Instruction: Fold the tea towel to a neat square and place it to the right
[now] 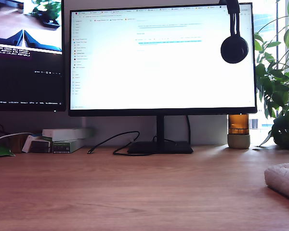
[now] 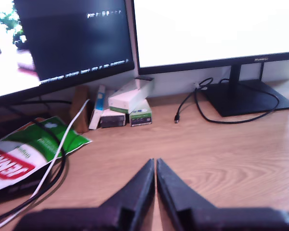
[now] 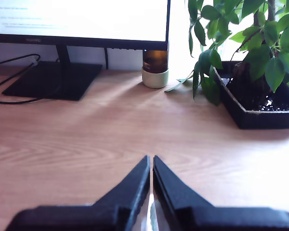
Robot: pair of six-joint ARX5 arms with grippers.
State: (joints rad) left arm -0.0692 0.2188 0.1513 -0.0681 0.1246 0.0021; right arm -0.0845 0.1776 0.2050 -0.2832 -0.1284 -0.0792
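Fluffy off-white tea towel (image 1: 284, 180), folded, wood-grain desk (image 1: 135, 192)

My first tool (image 2: 155, 166) hangs low over the bench (image 2: 221, 154), its two black fingers (image 2: 135, 192) pressed together tip to tip, nothing between them. My second tool (image 3: 151, 163) sits the same way, jaws closed, tips meeting. Neither arm shows in the exterior view.

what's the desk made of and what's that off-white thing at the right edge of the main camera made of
The brown desk looks like wood or wood-look laminate: grain lines, soft sheen. The off-white folded tea towel looks like fluffy terry cloth: bumpy nap, rounded fold.
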